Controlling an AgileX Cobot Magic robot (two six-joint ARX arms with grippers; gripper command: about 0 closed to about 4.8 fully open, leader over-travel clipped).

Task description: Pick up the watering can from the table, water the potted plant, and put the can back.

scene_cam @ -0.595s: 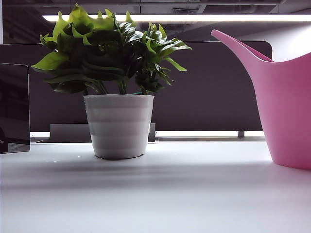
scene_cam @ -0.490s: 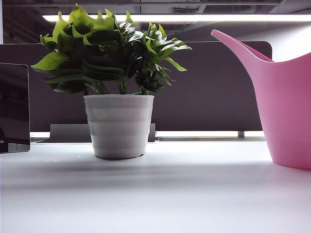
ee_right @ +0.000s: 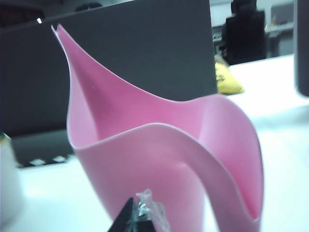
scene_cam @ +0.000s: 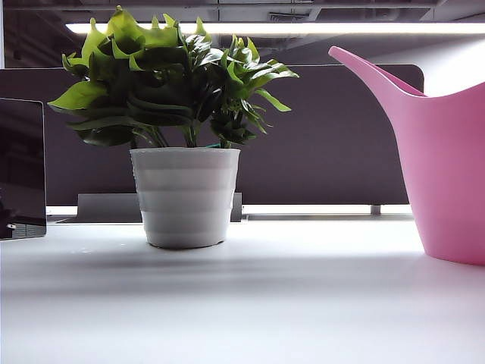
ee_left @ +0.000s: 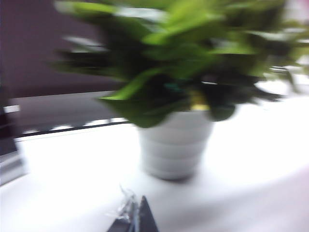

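A small bright glint is now seen low on the dark monitor (scene_cam: 21,171) at the left; nothing else has moved.

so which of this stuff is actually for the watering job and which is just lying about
For the job:
- watering can, standing on the table
- potted plant
- right gripper, shut, near the can
- left gripper, facing the plant

Lying about:
- dark screen
- yellow object

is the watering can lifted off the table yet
No, in the exterior view the pink watering can stands upright on the white table, right of the potted plant.
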